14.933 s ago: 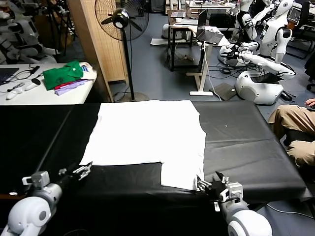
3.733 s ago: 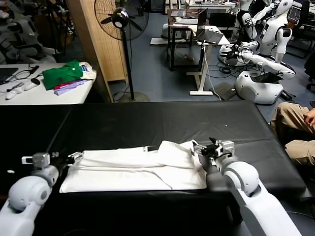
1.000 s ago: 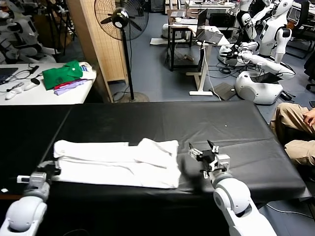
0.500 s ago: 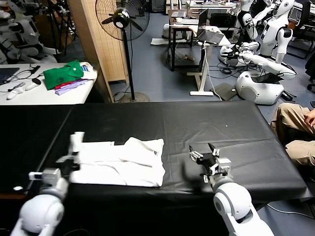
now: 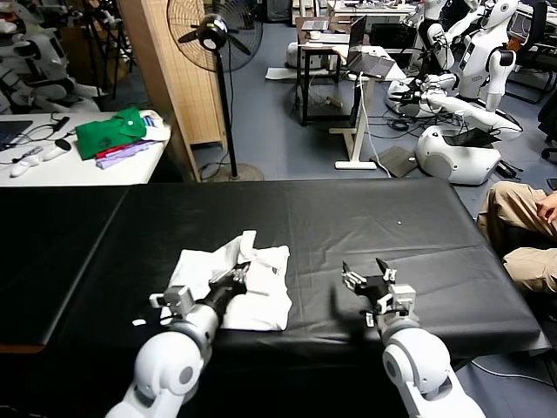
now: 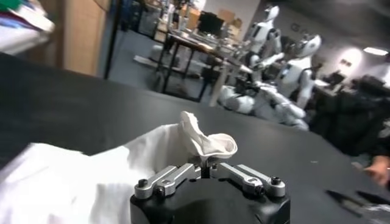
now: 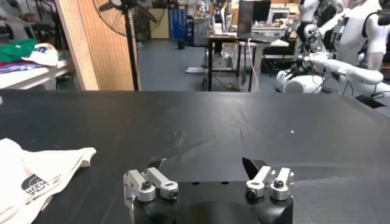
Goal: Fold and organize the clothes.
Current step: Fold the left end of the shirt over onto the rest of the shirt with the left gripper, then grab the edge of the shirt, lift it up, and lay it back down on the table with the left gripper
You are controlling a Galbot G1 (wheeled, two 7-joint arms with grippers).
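The white T-shirt (image 5: 228, 277) lies bunched on the black table (image 5: 418, 226), at about 7 o'clock from the table's middle in the head view. It is folded into a compact, roughly square heap. One flap of cloth is lifted at the middle of the heap. In the right wrist view a dark printed logo shows on the cloth's edge (image 7: 36, 182), facing up.

The left gripper (image 5: 237, 277) sits over the middle of the shirt with its jaws pressed together on a fold of the fabric — the left wrist view shows a curled peak of white cloth (image 6: 207, 141) standing up from between the fingertips (the rest of the shirt spreads out below the gripper).

The right gripper (image 5: 370, 281) rests near the table's front edge at about 5 o'clock from the centre, well apart from the shirt, with its fingers spread wide and nothing between them.

On a white side table (image 5: 52, 165) at 10 o'clock lie a green garment (image 5: 111, 131) and a purple cloth (image 5: 122, 155).
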